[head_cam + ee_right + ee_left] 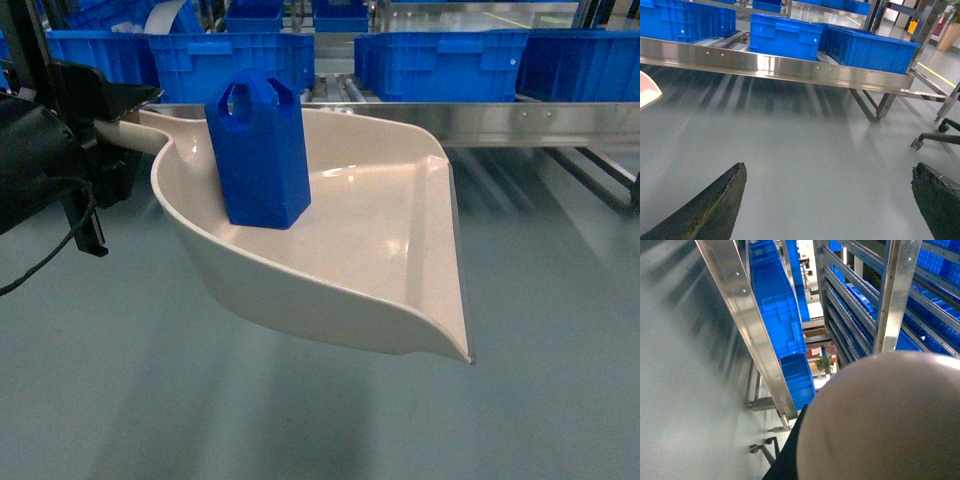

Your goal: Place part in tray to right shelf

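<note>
Two grippers are involved, only partly shown. At the left edge of the head view, the left gripper (105,135) is seen as a black mass closed around the handle of the beige dustpan-shaped tray (400,250), which is held up above the grey floor (300,420) with its flat front lip pointing toward the lower right of the frame. Inside the tray, toward its rear wall at the upper left, the blue part (258,150) is stood upright, its looped top rising above the rim. In the left wrist view, the lower right of the frame is filled by the rounded beige back of the tray (880,420); the fingers themselves are hidden there. In the right wrist view, the right gripper (835,200) is shown with its two dark fingers (715,210) spread wide apart at the lower corners, nothing between them but floor. Beyond the tray, across the top of the head view, the steel front rail of the right shelf (520,122) is seen, with large blue crates (440,60) lined up behind it. The same rail (790,67) and crates (785,35) are seen across the top of the right wrist view, with a corner of the tray (647,90) at the left edge.
</note>
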{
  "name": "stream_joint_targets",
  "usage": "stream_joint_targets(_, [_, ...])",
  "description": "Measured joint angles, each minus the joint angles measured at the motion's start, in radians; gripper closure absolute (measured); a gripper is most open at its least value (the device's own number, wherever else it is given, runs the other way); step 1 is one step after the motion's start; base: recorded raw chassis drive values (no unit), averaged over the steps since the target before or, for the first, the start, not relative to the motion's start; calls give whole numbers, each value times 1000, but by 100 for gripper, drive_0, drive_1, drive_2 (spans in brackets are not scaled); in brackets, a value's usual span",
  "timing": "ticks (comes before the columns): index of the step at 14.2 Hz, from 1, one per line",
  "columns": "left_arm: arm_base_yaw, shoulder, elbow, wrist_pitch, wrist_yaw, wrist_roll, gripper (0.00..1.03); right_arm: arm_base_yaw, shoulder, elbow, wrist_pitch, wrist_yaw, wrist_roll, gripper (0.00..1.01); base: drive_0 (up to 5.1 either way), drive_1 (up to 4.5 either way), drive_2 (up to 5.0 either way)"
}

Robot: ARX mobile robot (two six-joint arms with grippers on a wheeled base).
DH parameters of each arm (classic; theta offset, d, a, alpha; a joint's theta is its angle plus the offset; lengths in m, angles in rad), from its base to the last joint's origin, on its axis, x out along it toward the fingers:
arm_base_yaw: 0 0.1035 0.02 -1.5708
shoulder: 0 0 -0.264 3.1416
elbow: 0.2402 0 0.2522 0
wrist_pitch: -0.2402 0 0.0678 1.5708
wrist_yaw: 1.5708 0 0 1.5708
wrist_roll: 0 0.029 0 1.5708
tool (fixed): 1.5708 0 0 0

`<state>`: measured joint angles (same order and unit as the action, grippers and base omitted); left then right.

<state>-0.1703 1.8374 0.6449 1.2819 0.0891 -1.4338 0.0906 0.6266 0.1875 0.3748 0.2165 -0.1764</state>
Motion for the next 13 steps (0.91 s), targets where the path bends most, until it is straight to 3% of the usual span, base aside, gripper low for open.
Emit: stream_joint_targets(13, [1, 0, 0, -2, 1, 0, 91, 0, 0, 0, 1, 0, 0, 3, 0, 0, 0])
